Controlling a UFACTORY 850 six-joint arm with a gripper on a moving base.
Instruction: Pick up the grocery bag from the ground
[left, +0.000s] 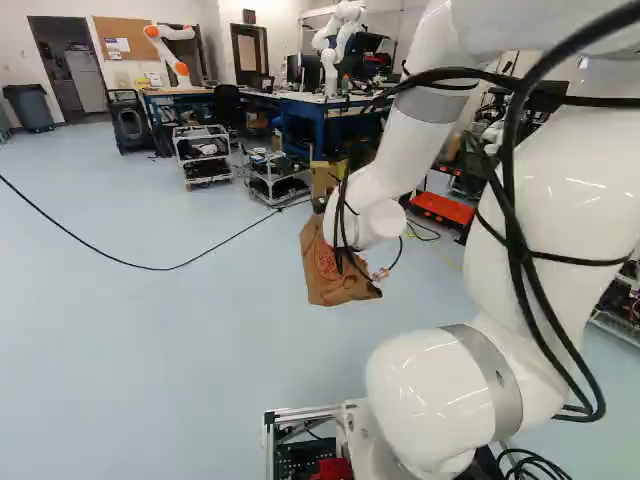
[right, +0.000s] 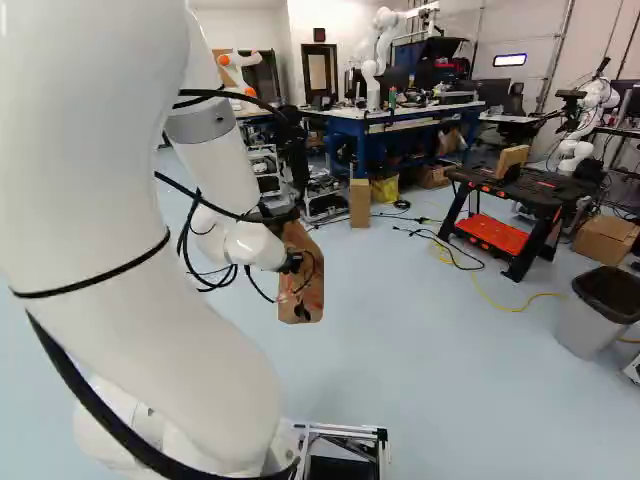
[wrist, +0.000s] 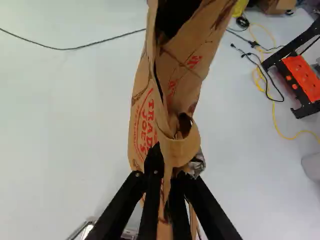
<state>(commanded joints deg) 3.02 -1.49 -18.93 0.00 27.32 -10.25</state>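
I have the pincer clenched on a fold of the creased brown paper grocery bag, which hangs from it over the smooth, pale floor, its dark mouth gaping ahead, contents too shadowed to tell, with a crinkled silvery thing just beside the fingertips.
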